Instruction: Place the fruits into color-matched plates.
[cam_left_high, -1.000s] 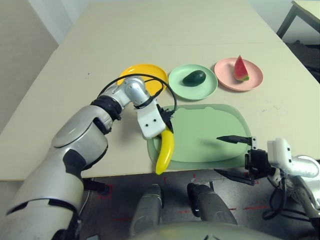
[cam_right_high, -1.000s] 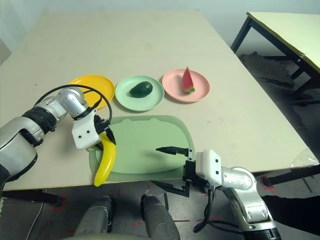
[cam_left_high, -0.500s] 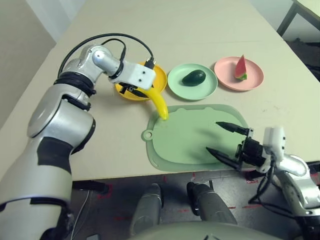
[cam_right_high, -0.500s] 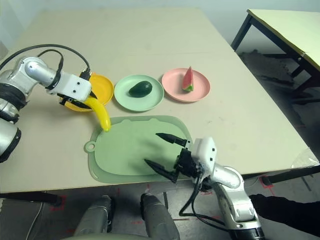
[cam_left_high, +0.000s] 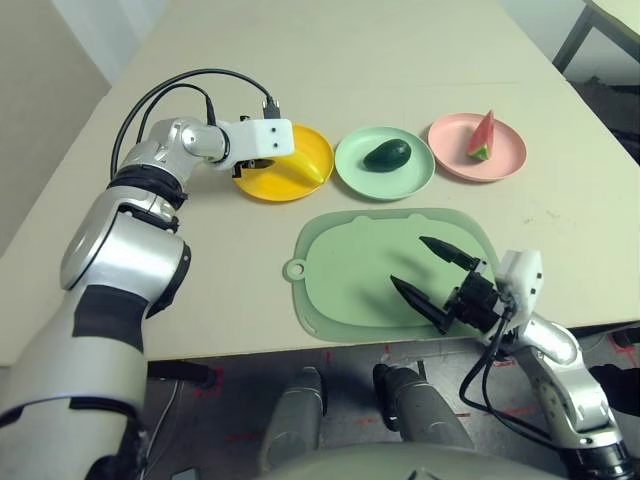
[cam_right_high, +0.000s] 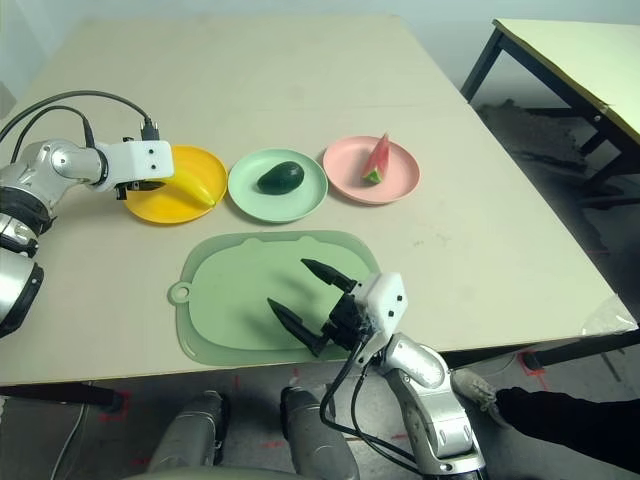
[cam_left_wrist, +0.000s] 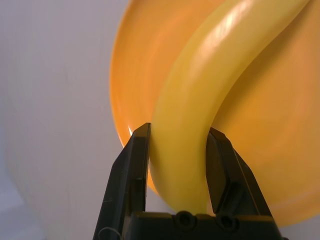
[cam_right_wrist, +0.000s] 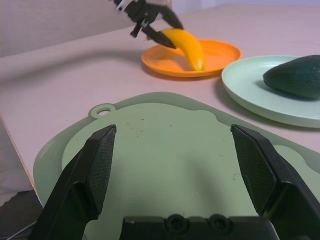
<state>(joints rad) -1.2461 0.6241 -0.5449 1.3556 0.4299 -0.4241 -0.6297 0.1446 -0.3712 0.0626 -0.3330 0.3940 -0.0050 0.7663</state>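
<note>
My left gripper is shut on the yellow banana, which lies low across the yellow-orange plate; its fingers clamp the banana's thick end. The dark green avocado lies in the mint green plate. On the pink plate rests the red watermelon wedge. My right gripper hangs open over the front right of the mat, holding nothing. The right wrist view looks between its fingers toward the banana.
A large pale green mat with a ring tab lies in front of the plates, near the table's front edge. Another table stands beyond the far right corner. The far half of the table is bare.
My left gripper has carried the banana from the mat's front left edge back to the yellow-orange plate. The open right gripper has moved a little further left over the mat.
</note>
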